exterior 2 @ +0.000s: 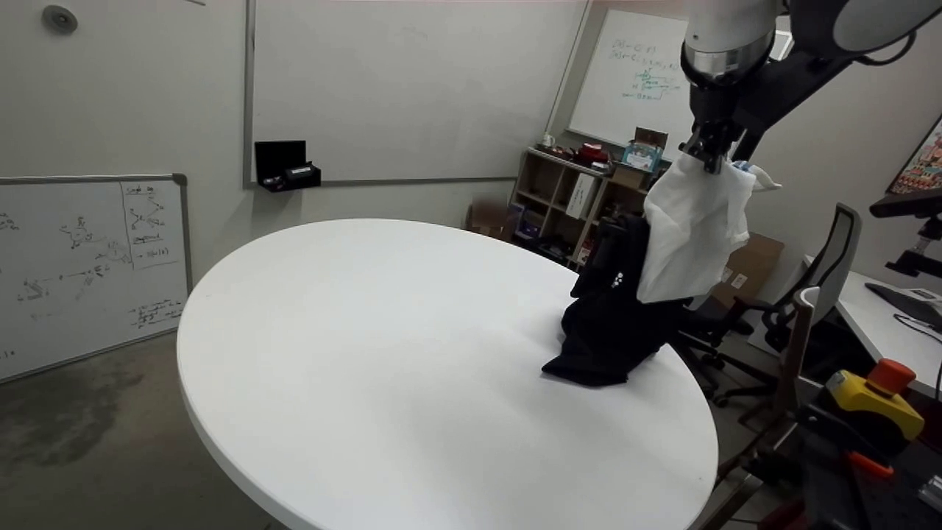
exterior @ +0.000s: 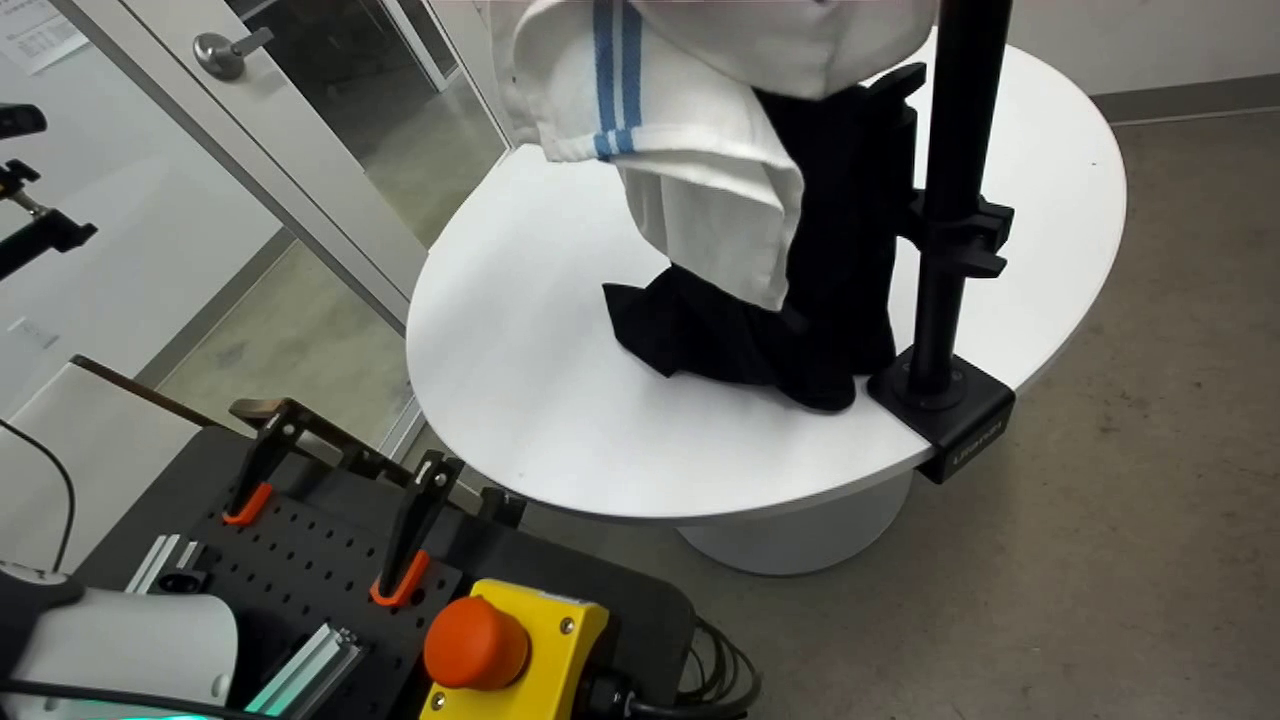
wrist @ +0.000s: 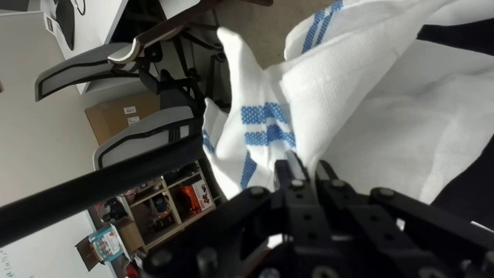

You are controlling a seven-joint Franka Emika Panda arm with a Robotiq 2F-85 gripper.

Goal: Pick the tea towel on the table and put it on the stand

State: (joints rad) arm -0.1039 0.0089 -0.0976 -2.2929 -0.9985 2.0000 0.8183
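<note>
Gripper at bottom of wrist view: fingers nearly together, pinching white tea towel with blue stripes. Towel hangs down, at right of frame in exterior view, black cloth partly behind it; whether two touch, hard to tell. Black stand right of centre in exterior view, base at edge of round white table. Cloth's lower end lies on tabletop.

White table carries black cloth and stand.
</note>
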